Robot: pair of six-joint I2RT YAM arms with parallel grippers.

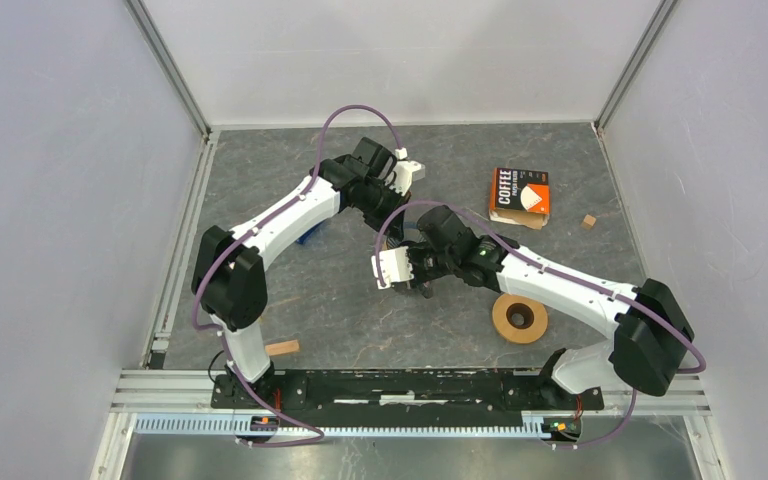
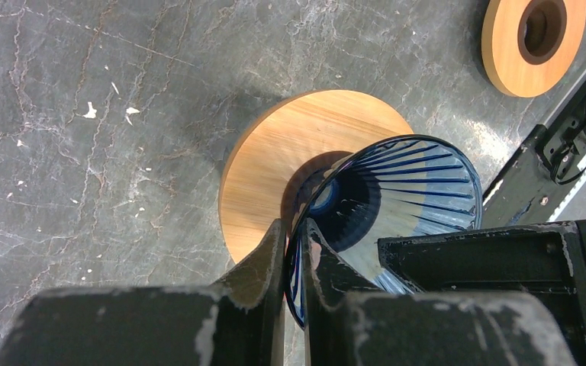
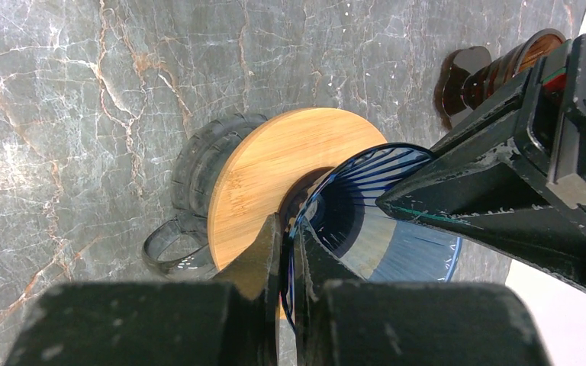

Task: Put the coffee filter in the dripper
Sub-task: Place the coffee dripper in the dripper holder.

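Dripper point(image 2: 397, 191) of blue ribbed glass, with its wooden collar, was held at mid-table. The left gripper point(image 2: 295, 248) and right gripper point(image 3: 285, 242) each pinched its rim between narrowly set jaws. The coffee filter box point(image 1: 518, 193) lay well apart from both, at the far right.

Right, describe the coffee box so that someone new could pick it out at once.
Look at the grey table, far right part, beyond the right arm. The coffee box lies flat there. Unlike the plain wooden cube beside it and the wooden ring nearer the arms, it is orange and black, printed COFFEE.
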